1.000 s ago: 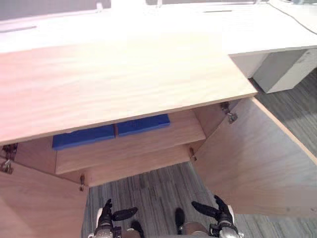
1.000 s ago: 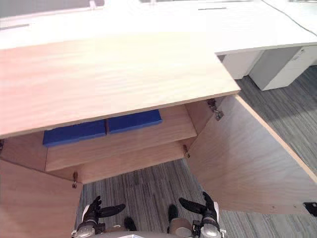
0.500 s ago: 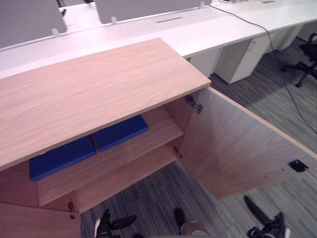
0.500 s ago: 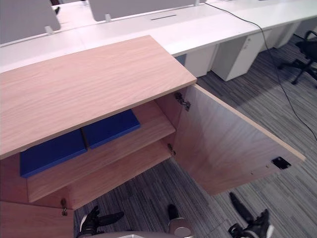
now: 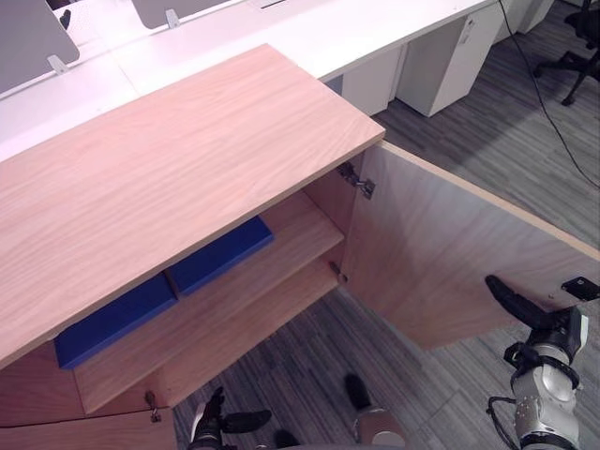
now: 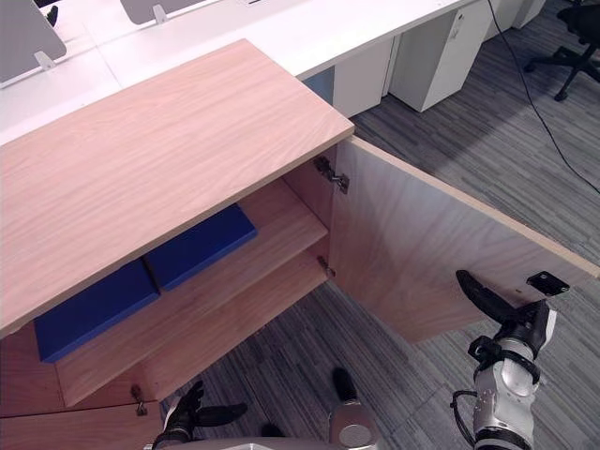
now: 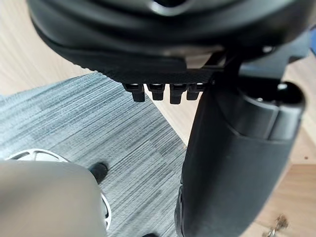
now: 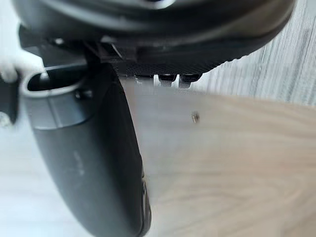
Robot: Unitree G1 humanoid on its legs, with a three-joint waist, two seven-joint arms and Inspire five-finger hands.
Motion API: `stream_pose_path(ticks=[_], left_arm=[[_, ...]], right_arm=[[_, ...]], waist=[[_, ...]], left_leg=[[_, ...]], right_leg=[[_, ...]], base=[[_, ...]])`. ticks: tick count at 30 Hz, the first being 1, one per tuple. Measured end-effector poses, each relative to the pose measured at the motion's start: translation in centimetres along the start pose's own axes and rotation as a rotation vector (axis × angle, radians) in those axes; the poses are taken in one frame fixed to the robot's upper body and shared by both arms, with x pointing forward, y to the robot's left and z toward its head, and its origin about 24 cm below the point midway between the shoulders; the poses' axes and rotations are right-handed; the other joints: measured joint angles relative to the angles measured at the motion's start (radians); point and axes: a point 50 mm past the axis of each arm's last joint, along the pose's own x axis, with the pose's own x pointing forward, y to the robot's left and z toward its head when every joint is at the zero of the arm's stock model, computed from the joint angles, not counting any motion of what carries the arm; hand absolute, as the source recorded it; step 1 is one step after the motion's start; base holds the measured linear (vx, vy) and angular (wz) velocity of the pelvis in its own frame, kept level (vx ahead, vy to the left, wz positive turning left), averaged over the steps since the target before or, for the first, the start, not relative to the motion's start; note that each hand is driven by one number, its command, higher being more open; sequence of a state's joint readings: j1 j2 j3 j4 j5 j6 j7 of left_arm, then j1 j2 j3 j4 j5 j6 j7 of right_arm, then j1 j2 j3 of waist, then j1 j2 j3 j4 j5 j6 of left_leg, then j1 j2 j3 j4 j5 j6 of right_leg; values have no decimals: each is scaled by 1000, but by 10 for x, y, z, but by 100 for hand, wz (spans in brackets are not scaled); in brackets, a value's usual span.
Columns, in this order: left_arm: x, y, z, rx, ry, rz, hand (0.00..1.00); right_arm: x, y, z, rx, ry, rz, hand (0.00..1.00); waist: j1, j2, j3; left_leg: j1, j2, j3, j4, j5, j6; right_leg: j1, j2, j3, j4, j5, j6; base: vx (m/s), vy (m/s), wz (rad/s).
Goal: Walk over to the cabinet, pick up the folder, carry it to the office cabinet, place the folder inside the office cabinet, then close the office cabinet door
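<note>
Where the folder lies: two flat blue folders (image 5: 220,255) sit side by side on the upper shelf (image 5: 300,234) of the office cabinet (image 5: 187,159), well under its top. I cannot tell which one is the task's own. Neither hand carries anything.
View: it has swung right over the last second, so the cabinet's slide across the picture is the camera's move and not the cabinet's.
Right hand (image 5: 534,317): a second ago it hung low in front of the robot. It has since risen and gone out to the right door (image 5: 441,253). Its fingers are bent and close together, with only the thumb standing out, pointing at the inner face near the free edge. Whether the tips touch the wood I cannot tell.
Left hand (image 5: 220,422): low near the floor, fingers relaxed and apart, idle.
Right door: wide open, swung out toward the robot.
Left door (image 5: 75,439): an open leaf shows at the near corner.
Meaning: placing looks done and closing is the step in hand. The right arm looks set to push from inside the swing, which risks a trapped hand as the door closes.
</note>
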State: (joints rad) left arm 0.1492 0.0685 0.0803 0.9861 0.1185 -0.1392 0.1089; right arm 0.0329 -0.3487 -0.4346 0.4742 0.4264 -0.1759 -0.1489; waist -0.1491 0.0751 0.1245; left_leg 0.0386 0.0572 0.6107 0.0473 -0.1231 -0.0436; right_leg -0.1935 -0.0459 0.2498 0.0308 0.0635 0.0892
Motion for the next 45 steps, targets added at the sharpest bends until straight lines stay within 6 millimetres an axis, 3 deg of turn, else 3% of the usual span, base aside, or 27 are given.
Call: stream_pose_path(ticks=[2, 5, 11, 15, 20, 22, 24, 27, 28, 30, 31, 32, 33, 34, 38, 40, 43, 45], left_arm=[[1, -3, 3, 1, -9, -8, 100], [2, -6, 6, -2, -14, -14, 100], [3, -18, 12, 44, -27, -37, 100], [7, -25, 30, 138, -79, -87, 100], [17, -12, 57, 202, -145, -74, 100], [21, -1, 73, 221, -179, -44, 100], [23, 2, 82, 214, -200, -27, 100], [23, 2, 89, 203, -219, -10, 100], [23, 0, 88, 182, -212, -5, 100], [24, 6, 87, 138, -199, 27, 100], [24, 4, 87, 87, -188, 37, 100], [23, 3, 88, 30, -187, 41, 100], [23, -4, 86, -8, -171, 45, 100], [25, 4, 93, -41, -185, 61, 100], [25, 6, 93, -67, -183, 76, 100], [24, 10, 90, -78, -180, 86, 100], [23, 16, 85, -87, -175, 102, 100], [23, 20, 83, -89, -174, 108, 100]], right_arm=[[-2, 5, 3, 6, -18, 12, 100], [-26, 15, 4, 45, -63, -1, 100], [-124, 41, -20, 41, 13, 93, 100], [-174, 65, -32, 54, 121, 249, 100], [-197, 86, -41, 32, 182, 422, 100], [-203, 89, -50, 8, 228, 460, 100], [-203, 97, -57, -16, 262, 499, 100], [-199, 131, -70, -130, 269, 671, 100], [-207, 158, -70, -170, 253, 836, 100], [-198, 190, -62, -181, 198, 938, 100], [-180, 224, -44, -205, 86, 1026, 100], [-173, 238, -32, -209, 24, 1057, 100], [-163, 263, -1, -212, -133, 1126, 100], [-160, 288, 39, -162, -297, 1161, 100], [-149, 308, 88, -113, -488, 1147, 100], [-135, 309, 92, -117, -491, 1097, 100], [-99, 310, 95, -178, -460, 1002, 100], [-82, 306, 109, -243, -523, 976, 100]], waist=[[-5, 2, 13], [-11, 2, 30], [-47, -12, 55], [-58, -53, 89], [-58, -104, 128], [-28, -125, 134], [12, -125, 134], [82, -125, 137], [118, -121, 144], [138, -138, 160], [163, -133, 170], [169, -126, 173], [192, -66, 186], [205, -101, 216], [217, -92, 217], [222, -101, 213], [221, -101, 213], [220, -102, 212]], left_leg=[[-3, -4, -10, 1, 0, 1], [-13, -4, -24, 3, -1, 2], [-12, 25, -22, 34, -13, 0], [-29, 66, 5, 142, -66, -4], [-62, 74, -33, 192, -88, -2], [-105, 74, -126, 221, -86, -3], [-142, 75, -203, 233, -81, -4], [-184, 78, -301, 224, -54, -12], [-209, 85, -355, 201, -17, -12], [-229, 75, -402, 200, 14, -23], [-272, 71, -434, 252, 17, -22], [-301, 68, -439, 300, 11, -19], [-333, 101, -457, 340, -25, -10], [-322, 58, -466, 311, -18, -1], [-329, 54, -492, 246, 51, 5], [-312, 40, -497, 208, 72, 5], [-292, 23, -493, 166, 94, 19], [-282, 8, -493, 125, 118, 24]], right_leg=[[-2, -3, 1, -3, 3, 4], [-5, -3, 5, -19, 17, 7], [2, 10, 22, -19, 27, 1], [7, 27, 55, -8, 45, 0], [-11, 28, 32, 19, 52, 7], [-18, 19, -44, 21, 44, 3], [-18, 19, -102, 19, 30, 2], [-17, 19, -192, 8, 3, -7], [-23, 25, -242, 11, -10, -7], [-60, 16, -277, 95, -53, -26], [-61, 3, -343, 75, -53, -26], [-61, 4, -364, 45, -54, -22], [-79, 42, -393, 76, -71, -24], [-82, -1, -351, 200, -108, -60], [-43, -9, -423, 119, -65, -51], [-30, -21, -429, 105, -42, -44], [-13, -32, -424, 66, -13, -51], [-8, -39, -426, 38, 3, -47]], base=[[-46, -30, -1], [-44, -48, -3], [-16, -63, -11], [-111, -73, -23], [-156, -61, -9], [-140, -91, 41], [-114, -121, 59], [-85, -158, 80], [-127, -236, 93], [-126, -180, 115], [-116, -109, 102], [-158, -131, 86], [-94, -34, 72], [-72, -25, 86], [29, -12, 73], [100, 34, 26], [100, 76, -1], [65, 51, 9]])
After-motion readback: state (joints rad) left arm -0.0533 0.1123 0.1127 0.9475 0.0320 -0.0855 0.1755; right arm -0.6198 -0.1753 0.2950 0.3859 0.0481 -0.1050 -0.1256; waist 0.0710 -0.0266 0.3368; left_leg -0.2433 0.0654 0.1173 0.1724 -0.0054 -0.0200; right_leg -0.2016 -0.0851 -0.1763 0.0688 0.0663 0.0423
